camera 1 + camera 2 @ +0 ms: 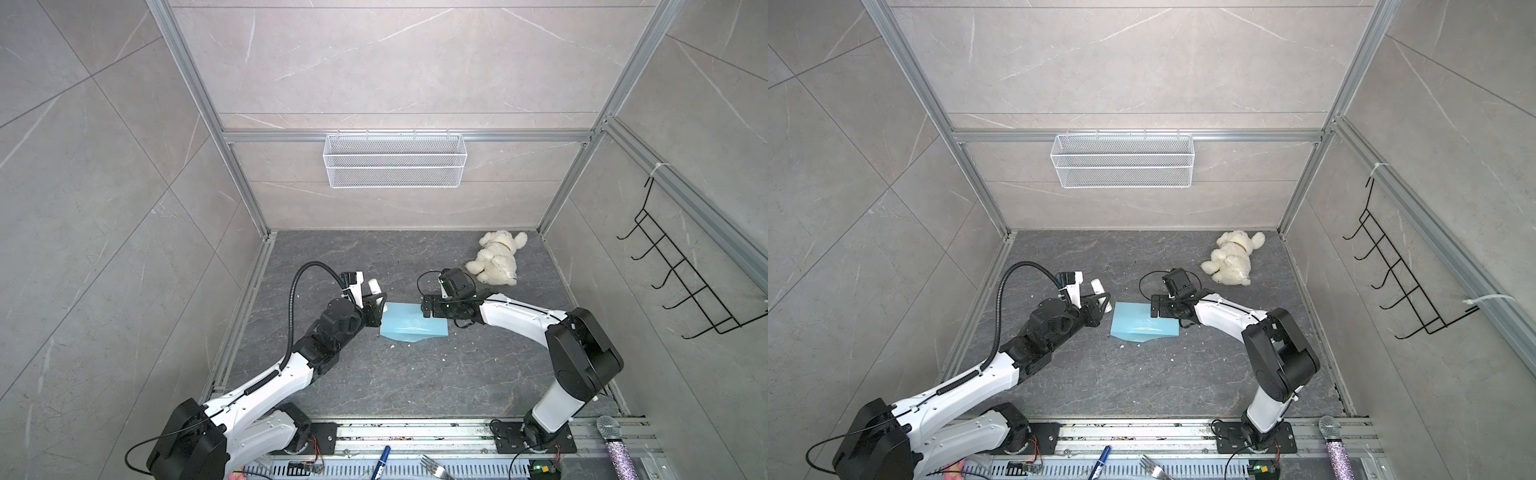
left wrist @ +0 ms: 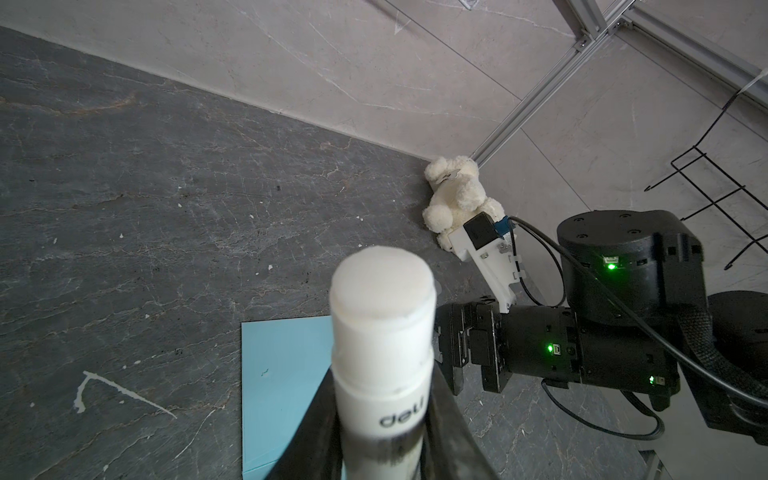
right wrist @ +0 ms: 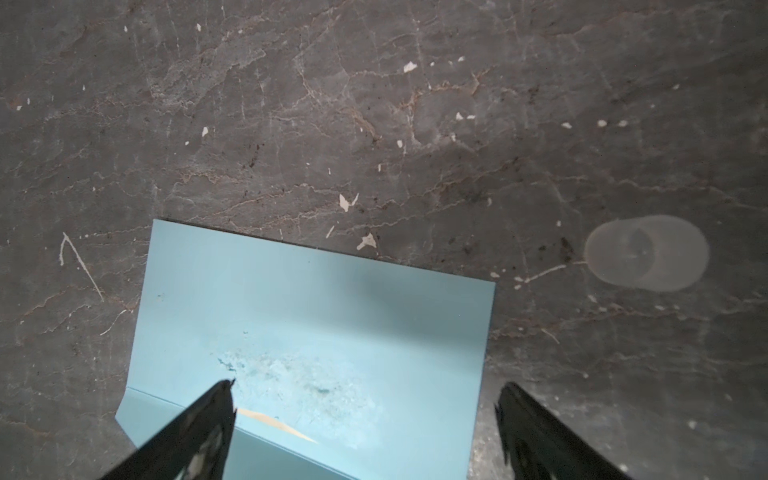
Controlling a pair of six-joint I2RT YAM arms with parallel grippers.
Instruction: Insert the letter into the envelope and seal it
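Right wrist: envelope (image 3: 316, 307) thin, limp; letter (image 3: 272, 422) peeks at crease.
Hold: we would pinch flap (image 1: 409, 338) edge.
Fingers: right fingers (image 3: 195, 432) spread, empty; left fingers (image 2: 311, 432) clamp glue stick (image 2: 382, 299).

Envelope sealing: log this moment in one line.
left gripper: jaws shut on glue stick, uncapped | right gripper: jaws open over envelope | letter: tan edge at fold | flap: open

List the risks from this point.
1. The left hand holds an uncapped glue stick, and the right hand is open over the envelope. A glue stroke may drag the envelope unless it is pinned.
2. A sliver of the letter shows at the flap fold, so glue might catch it.
3. The paper there looks scuffed, and more rubbing may tear it.
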